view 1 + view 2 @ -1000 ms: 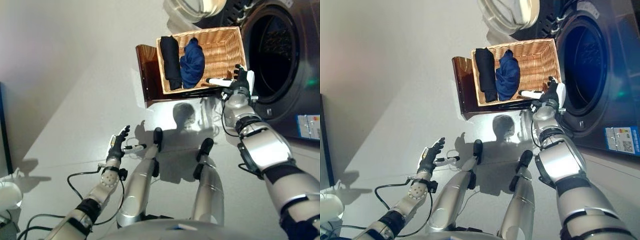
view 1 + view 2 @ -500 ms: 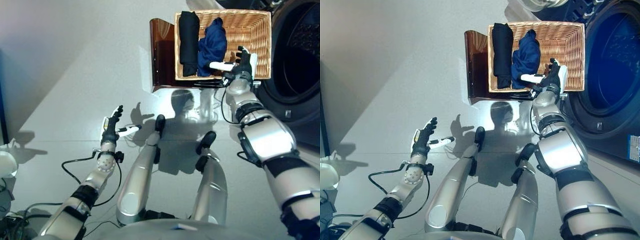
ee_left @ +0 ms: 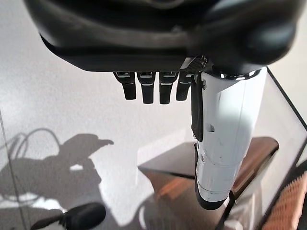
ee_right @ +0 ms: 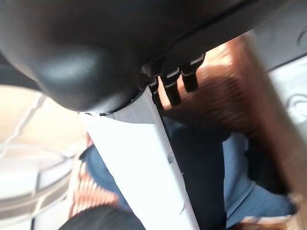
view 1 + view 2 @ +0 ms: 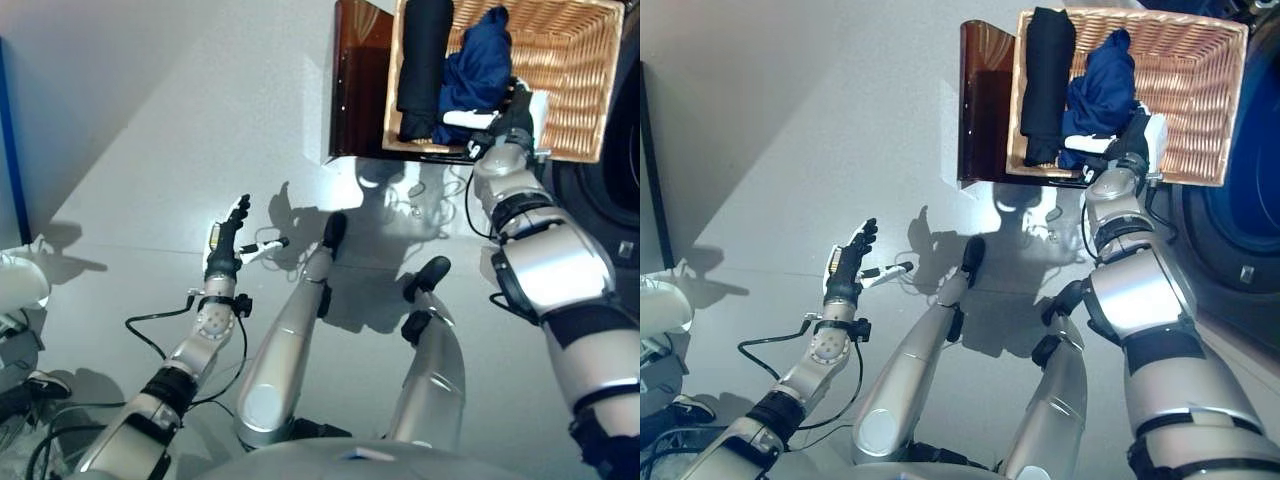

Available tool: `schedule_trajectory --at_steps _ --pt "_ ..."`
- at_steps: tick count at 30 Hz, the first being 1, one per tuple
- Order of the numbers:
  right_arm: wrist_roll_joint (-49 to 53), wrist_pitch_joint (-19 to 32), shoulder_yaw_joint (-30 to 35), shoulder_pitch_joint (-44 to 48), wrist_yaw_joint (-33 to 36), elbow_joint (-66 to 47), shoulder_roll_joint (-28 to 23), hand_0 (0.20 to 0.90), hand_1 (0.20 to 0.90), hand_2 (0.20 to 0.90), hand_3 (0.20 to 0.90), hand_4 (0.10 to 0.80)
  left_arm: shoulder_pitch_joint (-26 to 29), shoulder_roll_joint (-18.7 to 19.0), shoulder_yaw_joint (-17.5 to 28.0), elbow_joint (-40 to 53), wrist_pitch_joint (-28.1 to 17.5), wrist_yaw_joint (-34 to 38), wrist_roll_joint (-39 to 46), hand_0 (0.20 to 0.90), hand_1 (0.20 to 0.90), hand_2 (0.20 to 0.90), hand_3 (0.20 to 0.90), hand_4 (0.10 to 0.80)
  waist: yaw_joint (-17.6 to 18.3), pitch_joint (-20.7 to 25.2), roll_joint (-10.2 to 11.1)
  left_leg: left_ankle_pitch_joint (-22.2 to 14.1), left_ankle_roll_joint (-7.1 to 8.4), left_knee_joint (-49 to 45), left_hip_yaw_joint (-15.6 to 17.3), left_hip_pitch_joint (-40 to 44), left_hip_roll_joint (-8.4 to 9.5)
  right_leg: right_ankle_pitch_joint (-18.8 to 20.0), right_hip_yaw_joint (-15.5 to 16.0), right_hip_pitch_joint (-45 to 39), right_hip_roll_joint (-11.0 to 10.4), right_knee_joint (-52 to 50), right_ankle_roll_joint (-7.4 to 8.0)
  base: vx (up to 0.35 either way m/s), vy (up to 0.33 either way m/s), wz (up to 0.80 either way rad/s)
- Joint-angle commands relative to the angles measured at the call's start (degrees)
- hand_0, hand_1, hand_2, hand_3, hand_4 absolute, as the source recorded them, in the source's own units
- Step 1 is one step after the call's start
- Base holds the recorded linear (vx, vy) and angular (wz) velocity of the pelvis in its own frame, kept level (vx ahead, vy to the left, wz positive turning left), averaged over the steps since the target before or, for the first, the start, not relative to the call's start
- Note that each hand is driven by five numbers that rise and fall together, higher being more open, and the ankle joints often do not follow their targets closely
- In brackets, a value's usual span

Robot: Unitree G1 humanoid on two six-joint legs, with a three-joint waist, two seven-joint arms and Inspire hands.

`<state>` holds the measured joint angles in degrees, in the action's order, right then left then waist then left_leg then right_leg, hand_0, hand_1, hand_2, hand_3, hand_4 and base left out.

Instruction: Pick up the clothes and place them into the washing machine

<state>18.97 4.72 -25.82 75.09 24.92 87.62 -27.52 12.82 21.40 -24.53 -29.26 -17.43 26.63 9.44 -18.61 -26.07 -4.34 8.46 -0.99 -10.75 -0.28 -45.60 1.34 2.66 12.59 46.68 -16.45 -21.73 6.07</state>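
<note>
The right hand (image 5: 1132, 135), fingers straight, hovered at the wicker basket's (image 5: 1200, 80) near rim beside the blue garment (image 5: 1098, 90), while the open left hand (image 5: 847, 268) hung over bare floor (image 5: 790, 130).

Silver-grey arms with black joint bands, dark left hand (image 5: 226, 243), right hand (image 5: 511, 113), white-covered thumbs

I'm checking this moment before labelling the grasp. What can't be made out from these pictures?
- Washing machine: cut off by the right edge of both eye views, so its drum opening is barely seen.
- Right hand: over the wicker basket near the blue garment; contact cannot be told, and its wrist view is blurred.
- Black garment: far end cut off by the top edge in the left eye view.
</note>
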Motion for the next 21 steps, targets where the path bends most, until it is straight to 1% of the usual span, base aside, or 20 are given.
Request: schedule_trajectory --at_steps 1,2,3,4,12,21 --pt "-4.1 1.2 -6.54 6.82 1.77 -2.41 -5.03 0.9 0.9 0.9 0.9 0.8 -1.02 2.99 2.92 5.18 -3.76 2.92 -1.37 0.9 0.9 0.9 0.9 0.8 -1.09 -0.63 -2.3 -6.02 4.3 -5.08 -0.41 -4.89 0.46 -4.53 -0.81 -4.42 0.26 2.38 -0.25 -0.01 -0.013 0.07" --pt "-4.72 0.94 -7.21 7.69 1.83 -2.1 -5.02 0.801 0.801 0.801 0.801 0.729 -0.87 3.08 2.84 5.27 -3.73 2.97 -1.4 0.9 0.9 0.9 0.9 0.8 -1.08 -0.77 -2.36 -5.88 4.39 -5.21 -0.55 -5.17 0.61 -4.53 -0.84 -3.93 0.42 2.11 -0.28 -0.016 -0.004 0.06" --pt "-6.03 0.43 -7.68 7.87 1.7 -1.48 -5.1 0.68 0.68 0.68 0.68 0.643 -1.04 2.85 2.91 5.17 -3.6 2.97 -1.31 0.9 0.9 0.9 0.9 0.8 -1.12 -0.72 -2.46 -5.89 4.34 -5.2 -0.58 -5.26 0.61 -4.58 -0.86 -3.56 0.31 1.82 -0.3 -0.015 0.015 0.06" --pt "-7.23 0.23 -8.01 7.78 2.08 -1.33 -5.23 0.2 0.2 0.2 0.2 0.3 -1.16 2.67 2.92 5.48 -3.44 2.98 -1.51 0.9 0.9 0.9 0.9 0.8 -1.26 -0.68 -2.55 -5.92 4.34 -5.07 -0.55 -5.4 0.63 -4.67 -0.83 -3.42 0.17 1.8 -0.27 -0.016 0.014 0.07" --pt "-11.18 -1.68 -8.86 8.92 2.59 0.0 -6.54 0.2 0.2 0.2 0.2 0.3 -2.09 2.66 3.28 6.38 -3.37 3.32 -2.45 0.9 0.9 0.9 0.9 0.8 -2.16 -0.51 -3.43 -5.63 4.24 -4.7 -0.79 -5.79 0.77 -4.66 -0.63 -2.58 -0.21 1.37 -0.37 -0.009 -0.001 0.03" --pt "-11.73 -2.41 -7.5 6.89 3.41 -0.39 -7.11 0.2 0.2 0.2 0.2 0.3 -2.72 2.95 3.27 5.29 -2.75 3.42 -3.24 0.9 0.9 0.9 0.9 0.8 -1.49 -0.47 -3.52 -5.59 4.36 -4.82 -0.28 -4.65 0.46 -4.44 -0.98 -3.44 -0.08 1.38 -0.34 0.0 0.0 0.0"
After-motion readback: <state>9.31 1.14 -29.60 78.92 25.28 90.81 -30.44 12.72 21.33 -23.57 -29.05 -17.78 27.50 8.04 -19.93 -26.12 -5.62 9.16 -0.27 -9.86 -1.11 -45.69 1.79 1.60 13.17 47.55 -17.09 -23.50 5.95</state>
